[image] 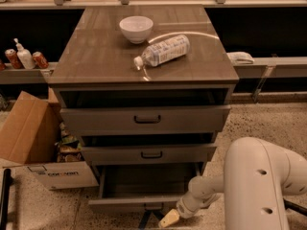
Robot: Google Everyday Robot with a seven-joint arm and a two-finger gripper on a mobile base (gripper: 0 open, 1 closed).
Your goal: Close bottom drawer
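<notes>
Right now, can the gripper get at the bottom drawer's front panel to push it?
Probably yes. The gripper sits low, right by the front of the pulled-out bottom drawer, just right of its handle, and nothing stands between them. Whether it touches the panel is unclear.

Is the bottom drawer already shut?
No, the bottom drawer stands pulled out, with the gripper by its front panel.

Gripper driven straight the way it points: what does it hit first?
The gripper, low in front of the bottom drawer, points left and slightly down. It would likely skim along the drawer's front and meet the floor first, though depth is unclear.
</notes>
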